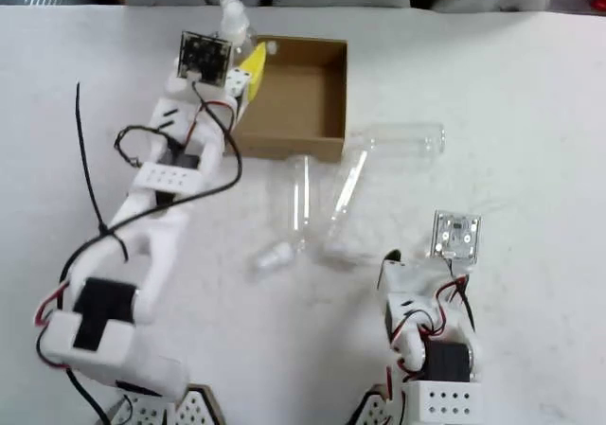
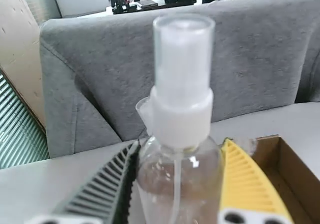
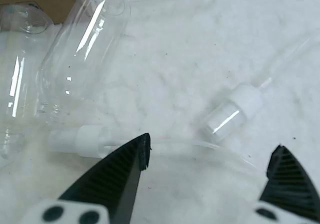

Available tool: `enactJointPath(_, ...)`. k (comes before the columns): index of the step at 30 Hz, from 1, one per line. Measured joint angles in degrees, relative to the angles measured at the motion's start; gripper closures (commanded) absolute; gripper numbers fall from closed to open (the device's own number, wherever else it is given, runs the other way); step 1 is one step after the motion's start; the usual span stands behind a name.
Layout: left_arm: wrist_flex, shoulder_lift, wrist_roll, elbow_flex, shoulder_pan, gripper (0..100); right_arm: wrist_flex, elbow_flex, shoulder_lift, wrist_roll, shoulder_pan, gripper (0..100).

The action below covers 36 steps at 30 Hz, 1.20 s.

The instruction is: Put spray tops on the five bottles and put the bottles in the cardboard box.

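Note:
My left gripper point(image 2: 177, 151) is shut on a clear bottle point(image 2: 179, 179) with a white spray top point(image 2: 182, 99) fitted on it, one dark finger and one yellow finger at its sides. In the high view this bottle point(image 1: 232, 16) is at the far left corner of the cardboard box point(image 1: 331, 75). Three bare bottles lie on the table in front of the box point(image 1: 402, 141) point(image 1: 346, 193) point(image 1: 299, 198). My right gripper point(image 3: 212, 151) is open, low over two loose spray tops point(image 3: 235, 109) point(image 3: 82, 139) with thin tubes.
A grey sofa point(image 2: 260, 64) stands behind the table's far edge. The right arm's base point(image 1: 431, 359) is at the front right. One loose spray top point(image 1: 275, 255) lies in front of the bottles. The table's right side is bare white cloth.

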Motion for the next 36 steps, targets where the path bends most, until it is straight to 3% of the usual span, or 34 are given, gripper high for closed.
enactJointPath(10, -0.18, 18.11, 0.0, -10.99, -0.09, 81, 0.0, 0.0, 0.0, 0.0, -0.09, 66.2)
enactJointPath(13, -0.18, 20.75, 3.08, -13.19, -0.09, 81, 0.0, 0.0, 0.0, 0.0, 0.0, 66.2)
enactJointPath(19, -0.18, 22.24, 6.24, -14.86, -0.53, 81, 0.0, 0.0, 0.0, 0.0, 0.0, 66.2)
enactJointPath(36, -0.18, 22.77, 6.24, -14.86, -1.05, 81, 0.0, 0.0, 0.0, 0.0, 0.0, 66.2)
